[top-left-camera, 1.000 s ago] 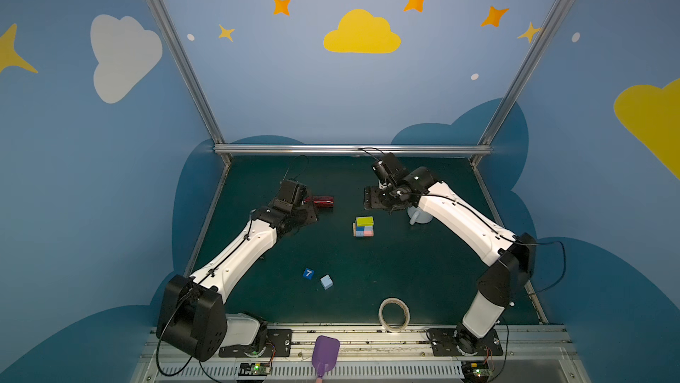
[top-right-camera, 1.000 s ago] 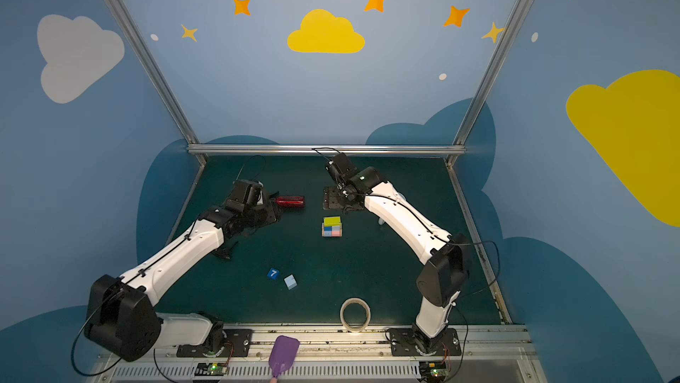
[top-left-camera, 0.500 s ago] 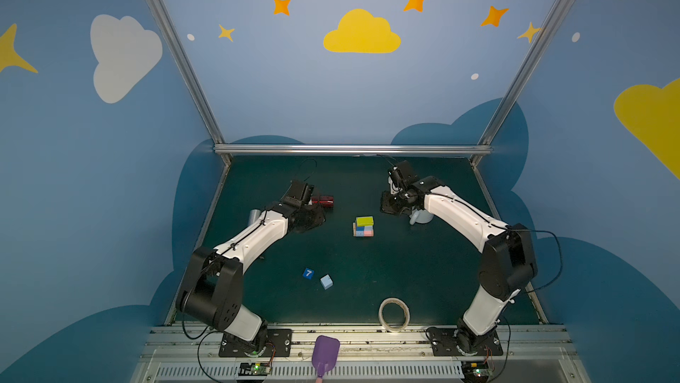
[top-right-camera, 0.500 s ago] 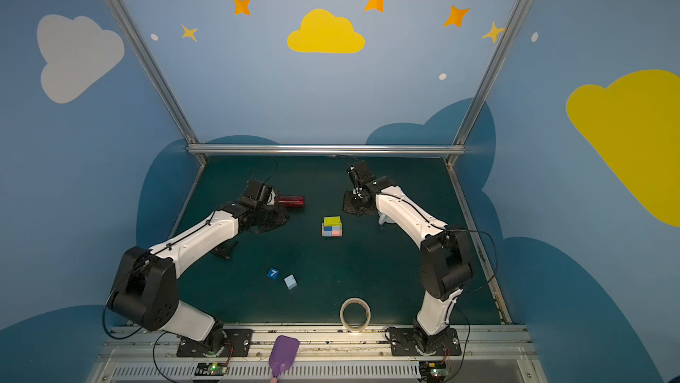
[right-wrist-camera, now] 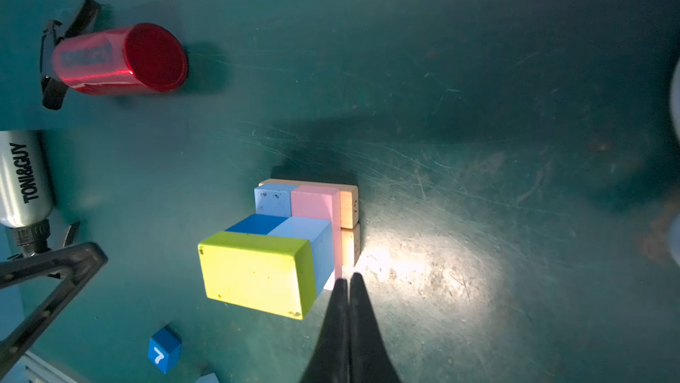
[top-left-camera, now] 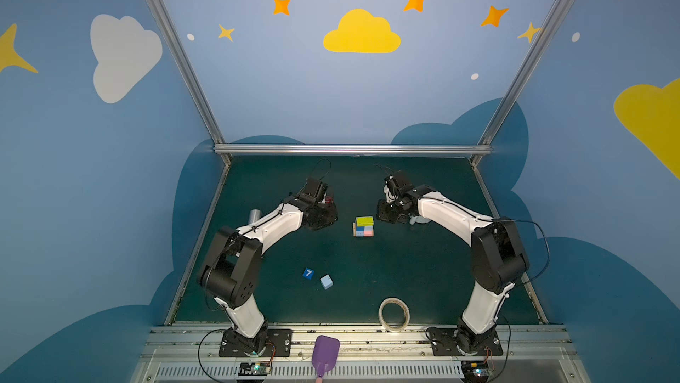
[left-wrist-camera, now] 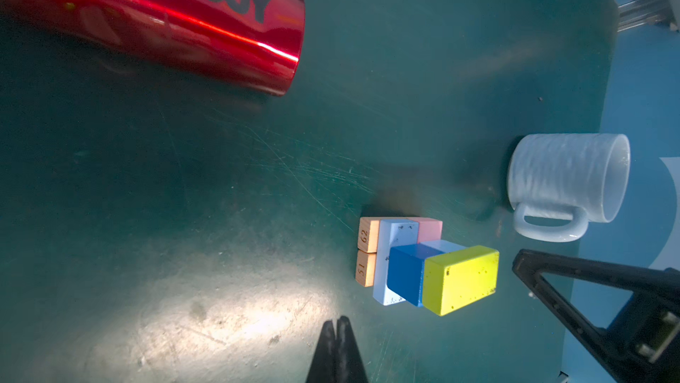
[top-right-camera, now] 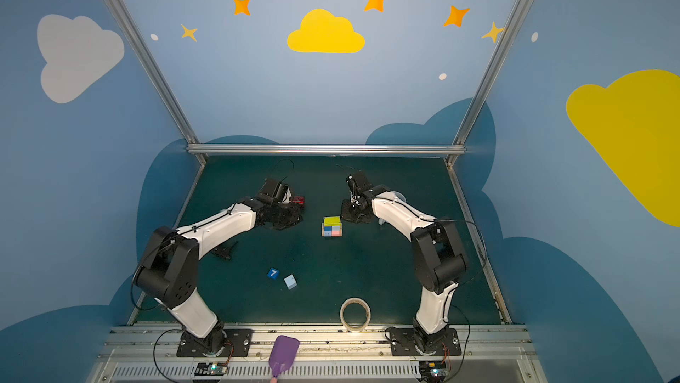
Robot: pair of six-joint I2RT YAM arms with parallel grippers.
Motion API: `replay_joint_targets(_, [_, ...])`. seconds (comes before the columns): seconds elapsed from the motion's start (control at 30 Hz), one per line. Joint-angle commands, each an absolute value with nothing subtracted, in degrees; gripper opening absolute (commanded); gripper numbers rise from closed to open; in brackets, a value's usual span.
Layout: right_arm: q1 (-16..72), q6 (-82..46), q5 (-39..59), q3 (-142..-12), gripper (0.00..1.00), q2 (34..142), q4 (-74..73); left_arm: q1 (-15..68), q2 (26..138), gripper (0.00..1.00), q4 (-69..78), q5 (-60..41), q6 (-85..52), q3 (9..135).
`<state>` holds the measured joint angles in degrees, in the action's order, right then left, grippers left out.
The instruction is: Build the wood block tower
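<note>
Your left gripper (left-wrist-camera: 338,320) is closed on nothing, low over the table (top-left-camera: 412,270), left of the wood block tower (top-left-camera: 364,227). Your right gripper (right-wrist-camera: 348,278) is closed and empty too, tips just beside the tower's right side; contact unclear. Tower sits mid-table, yellow-green block (top-left-camera: 364,221) on top. "7" cube (top-left-camera: 308,273) and light-blue cube (top-left-camera: 326,281) lie loose nearer, left of it.

Left tool (left-wrist-camera: 335,320) and right tool (right-wrist-camera: 347,278), both pinched closed.
In both top views the left reaches toward one o'clock, the right toward eleven; both tips hang low.
</note>
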<state>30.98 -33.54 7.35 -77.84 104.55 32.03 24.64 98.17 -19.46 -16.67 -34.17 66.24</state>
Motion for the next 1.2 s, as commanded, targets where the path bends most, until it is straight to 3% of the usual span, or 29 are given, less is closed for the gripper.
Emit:
replay_joint_targets(0.0, [30.9, -34.5, 8.4, -76.9, 0.0, 104.4, 29.9, 24.6, 99.2, 0.05, -19.3, -16.6, -34.5, 68.0])
replay_joint_targets(1.17, [31.8, -36.9, 9.6, -74.8, 0.0, 103.9, 27.3, 24.9, 100.5, 0.04, -19.7, -16.9, -34.8, 68.7])
